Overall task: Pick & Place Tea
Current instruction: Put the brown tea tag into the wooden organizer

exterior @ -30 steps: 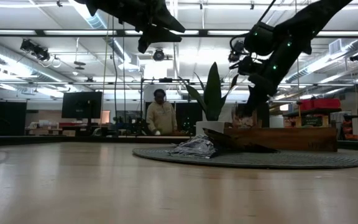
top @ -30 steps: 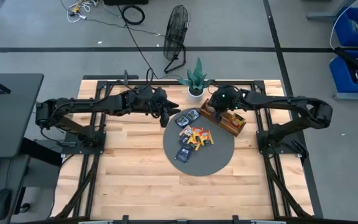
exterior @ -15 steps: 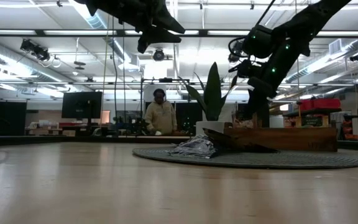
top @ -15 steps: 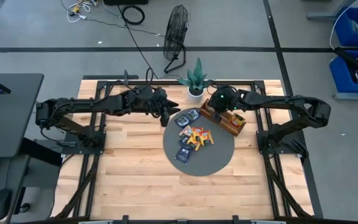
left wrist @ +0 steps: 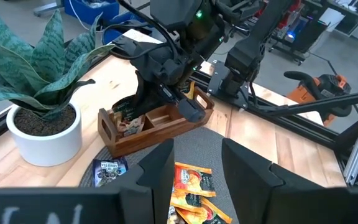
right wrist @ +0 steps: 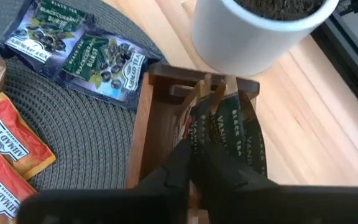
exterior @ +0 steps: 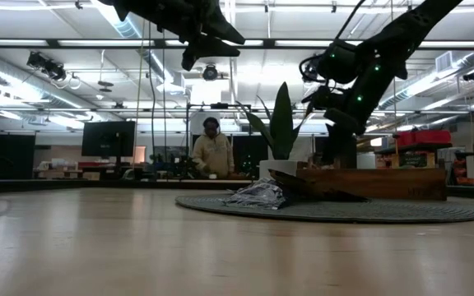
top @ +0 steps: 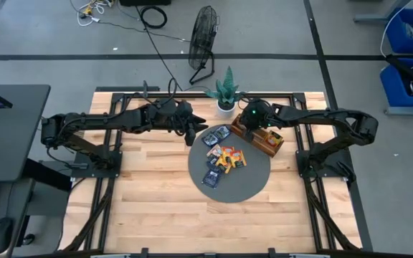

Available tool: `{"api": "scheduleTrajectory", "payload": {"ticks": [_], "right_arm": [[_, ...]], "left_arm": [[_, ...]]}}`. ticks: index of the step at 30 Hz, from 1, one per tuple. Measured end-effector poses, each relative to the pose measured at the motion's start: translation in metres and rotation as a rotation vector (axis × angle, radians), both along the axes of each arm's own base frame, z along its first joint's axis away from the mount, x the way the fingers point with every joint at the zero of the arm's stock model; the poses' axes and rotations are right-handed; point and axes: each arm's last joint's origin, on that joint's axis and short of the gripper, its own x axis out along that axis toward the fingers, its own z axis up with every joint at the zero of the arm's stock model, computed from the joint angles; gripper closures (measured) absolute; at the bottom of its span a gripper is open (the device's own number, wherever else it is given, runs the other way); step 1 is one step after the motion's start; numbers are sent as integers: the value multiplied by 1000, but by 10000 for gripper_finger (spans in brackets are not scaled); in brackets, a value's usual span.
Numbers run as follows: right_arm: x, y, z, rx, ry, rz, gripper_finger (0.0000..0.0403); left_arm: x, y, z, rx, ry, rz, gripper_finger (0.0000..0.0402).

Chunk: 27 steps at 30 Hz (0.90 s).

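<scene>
Loose tea [top: 224, 159]: the orange and dark blue sachets are lying scattered on the round grey mat [top: 253, 188], around the middle of the worktop [top: 149, 201], flat and apart enough for one to be pinched at an edge.
Filed tea [right wrist: 241, 134]: dark green-black sachets are standing on edge in the end compartment of the wooden tray [top: 258, 136], the one nearest the potted plant [top: 225, 92]; upright filing is letting several share one slot.
Right gripper [right wrist: 194, 171]: it is pointing down into that compartment, its jaws only a sliver apart beside the standing sachets; whether they are pinching one, I cannot tell. My judgement is that a sachet is being let go here.
Left gripper [left wrist: 194, 168]: it is hovering over the mat's left edge with jaws spread and nothing between them, seemingly waiting clear of the tray.
Tray position: it is sitting at the mat's far right edge, just beside the plant pot, within the right arm's short reach.
</scene>
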Motion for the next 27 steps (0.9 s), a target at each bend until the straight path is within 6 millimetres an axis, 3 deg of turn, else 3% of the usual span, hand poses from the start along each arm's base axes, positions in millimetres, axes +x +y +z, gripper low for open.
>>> {"api": "scheduleTrajectory", "payload": {"ticks": [8, 18, 27], "right_arm": [[-3, 0, 11, -24, -10, -37, 281], [-6, 2, 79, -64, -49, -14, 239], [-37, 26, 130, -65, -256, -91, 238]], "left_arm": [[0, 0, 0, -2, 0, 1, 264], [-2, -3, -7, -17, 80, -7, 264], [-3, -3, -37, -150, 300, 9, 264]]}}
